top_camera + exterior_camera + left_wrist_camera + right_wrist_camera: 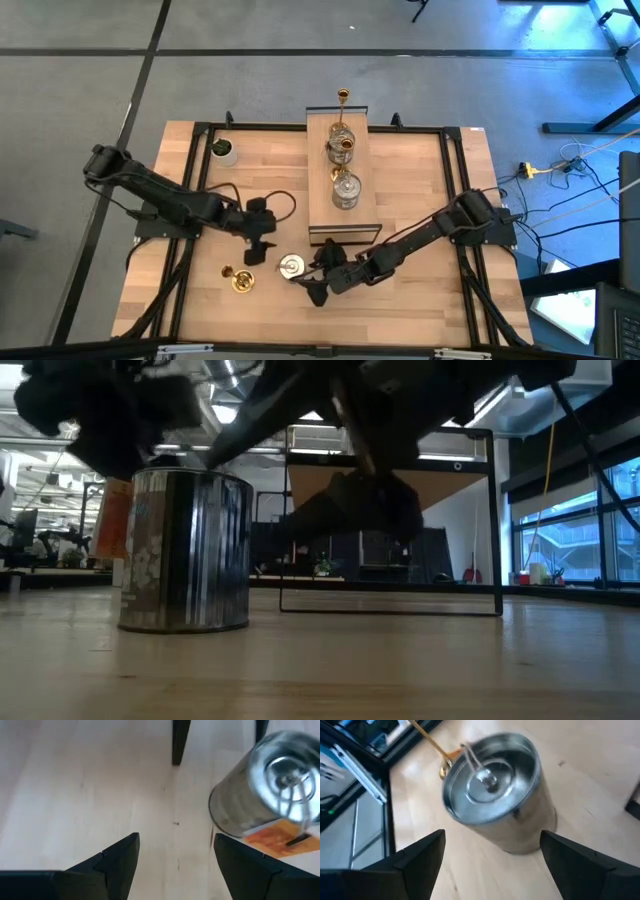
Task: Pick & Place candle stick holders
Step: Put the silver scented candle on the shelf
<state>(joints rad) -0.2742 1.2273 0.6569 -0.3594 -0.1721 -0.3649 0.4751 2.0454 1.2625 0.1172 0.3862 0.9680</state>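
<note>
Near the front edge of the wooden table (pixel 420 300), a squat silver holder (pixel 291 266) is standing upright, bearing an orange label (pixel 278 839) whose writing cannot be read. Just to its left a slim brass holder (pixel 240 280) is standing upright. Both grippers are hovering beside the silver holder with jaws spread and gripping nothing: the left gripper (pixel 257 250) toward the table's left side, the right gripper (pixel 318 284) toward its right. On the raised wooden board (pixel 320 190) at the table's middle rear, further holders (pixel 343 165) are standing in a row, one brass holder (pixel 343 97) at its far end. A white cup (pixel 224 151) is sitting by the rear left corner.
</note>
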